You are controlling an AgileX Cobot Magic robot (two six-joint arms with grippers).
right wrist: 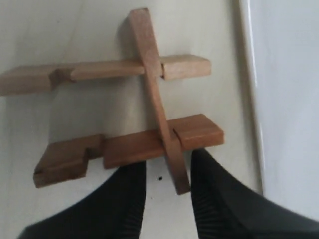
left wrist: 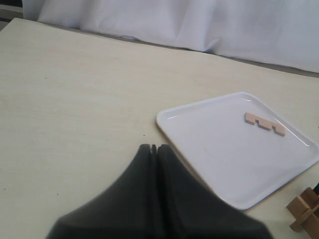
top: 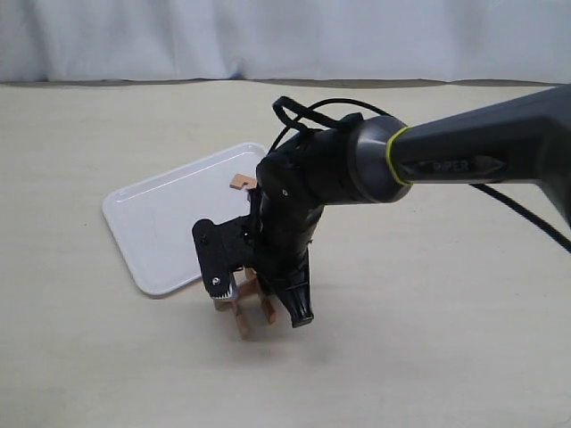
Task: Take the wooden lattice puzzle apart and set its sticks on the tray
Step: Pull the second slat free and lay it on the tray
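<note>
The wooden lattice puzzle (top: 243,314) (right wrist: 134,147) lies on the table just off the white tray's (top: 161,223) near corner. Three sticks are still joined: two parallel ones and one crossing stick (right wrist: 152,84). My right gripper (top: 261,303) (right wrist: 167,162) is open over it, with its fingers on either side of the crossing stick's end. One loose notched stick (top: 241,182) (left wrist: 264,124) lies on the tray (left wrist: 214,144). My left gripper (left wrist: 155,147) is shut on nothing, above the table beside the tray. The exterior view does not show it.
The right arm (top: 464,160) reaches in from the right across the middle and hides part of the tray. The tray's rim (right wrist: 251,99) runs close beside the puzzle (left wrist: 305,209). A white curtain (top: 268,36) closes off the back of the table.
</note>
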